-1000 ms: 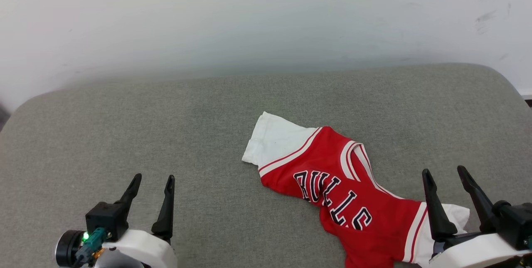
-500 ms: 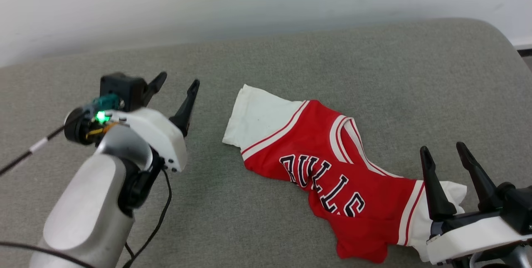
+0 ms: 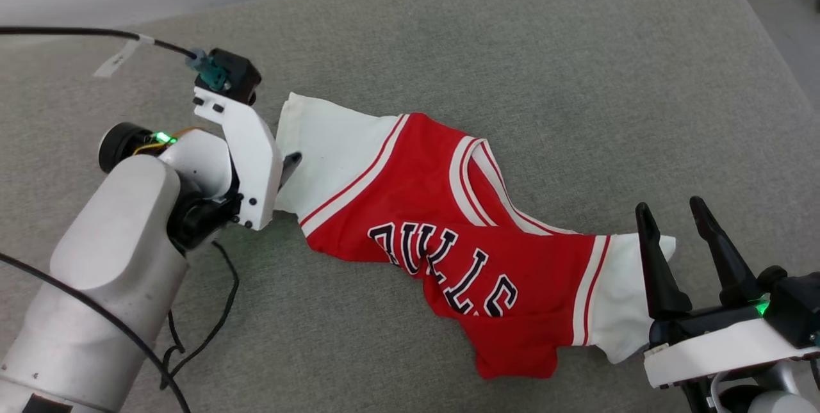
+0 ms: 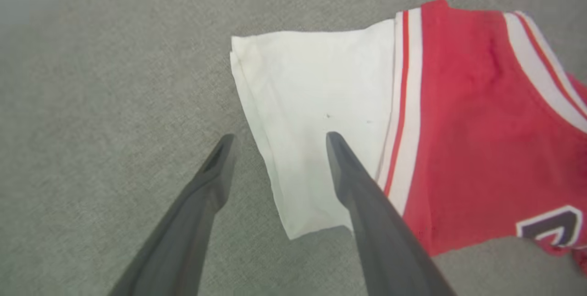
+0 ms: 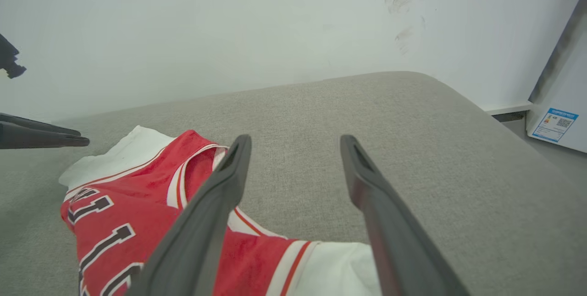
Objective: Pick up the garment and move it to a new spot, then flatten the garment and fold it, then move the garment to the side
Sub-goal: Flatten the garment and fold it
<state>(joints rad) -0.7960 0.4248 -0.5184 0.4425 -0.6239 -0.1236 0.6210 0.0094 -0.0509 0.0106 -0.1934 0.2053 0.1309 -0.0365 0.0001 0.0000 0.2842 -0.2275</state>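
One garment lies crumpled. Two hands gape wide, holding nothing: left hand at its 9 o'clock, right hand at 4 o'clock.

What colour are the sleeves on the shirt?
The sleeves are white with red stripe trim; the left wrist view shows it best.

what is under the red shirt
The shirt lies crumpled on the grey cushion, which shows around its edges. Whatever is directly beneath the cloth is covered, so nothing more can be told.
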